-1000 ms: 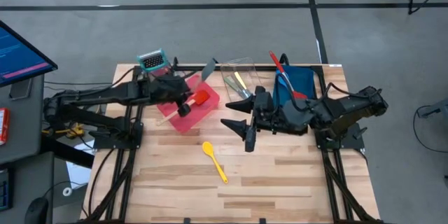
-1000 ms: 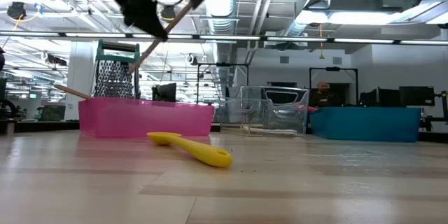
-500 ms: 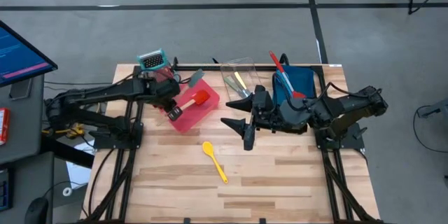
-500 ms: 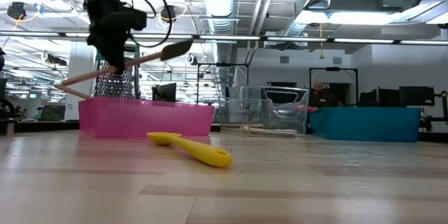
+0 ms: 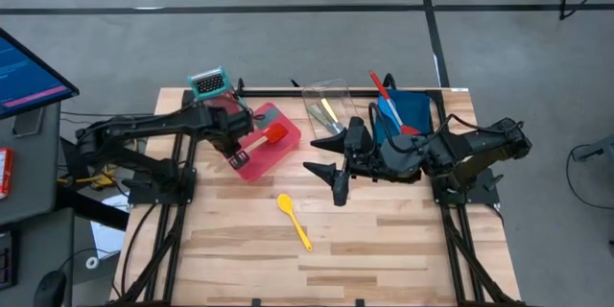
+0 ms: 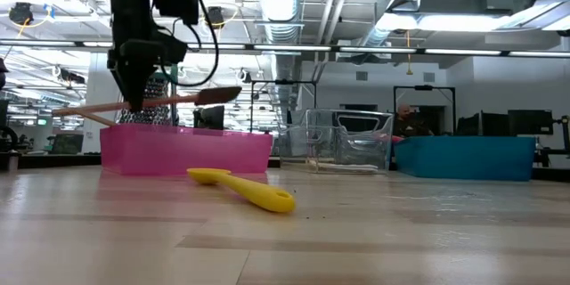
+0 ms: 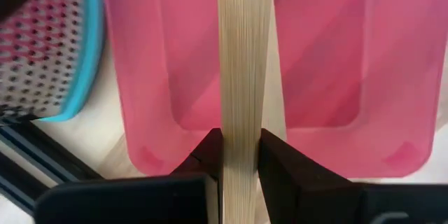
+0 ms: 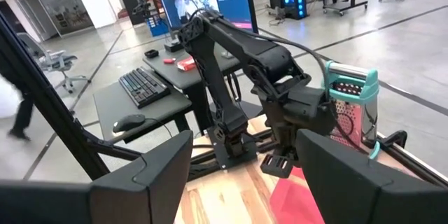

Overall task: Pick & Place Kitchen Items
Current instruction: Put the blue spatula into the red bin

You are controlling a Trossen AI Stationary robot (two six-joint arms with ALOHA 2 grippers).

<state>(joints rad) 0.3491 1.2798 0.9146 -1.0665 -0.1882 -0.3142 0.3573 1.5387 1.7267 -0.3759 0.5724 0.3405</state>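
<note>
My left gripper (image 5: 235,132) is shut on a grey-teal spatula (image 5: 271,112) with a wooden handle, just above the pink-red tray (image 5: 251,168). A red wooden-handled spatula (image 5: 275,135) lies in that tray, its handle end (image 6: 89,116) sticking out over the rim. A yellow spoon (image 5: 295,221) lies flat on the table. My right gripper (image 5: 331,165) hovers open and empty over the table's middle, beside the clear tray (image 5: 326,106), which holds the knives. My left gripper pinches the spatula's wooden handle (image 7: 241,129), about its middle, between its two fingers (image 7: 276,164). The fingers come from above, pointing down, and lie across the handle. The spatula hangs nearly level, clear of the tray's rim, its head (image 6: 218,95) toward the table's right.
A teal-topped box grater (image 5: 207,82) stands behind the pink-red tray. A blue tray (image 5: 413,115) at the far right holds a red spoon (image 5: 382,89) and a blue spatula. Bare table lies around and in front of the yellow spoon (image 6: 245,189).
My left gripper has gone down and toward the table's left, over the pink-red tray, still shut on the spatula. The spatula has tipped from steeply slanted, head high, to nearly level just above the tray's rim.
</note>
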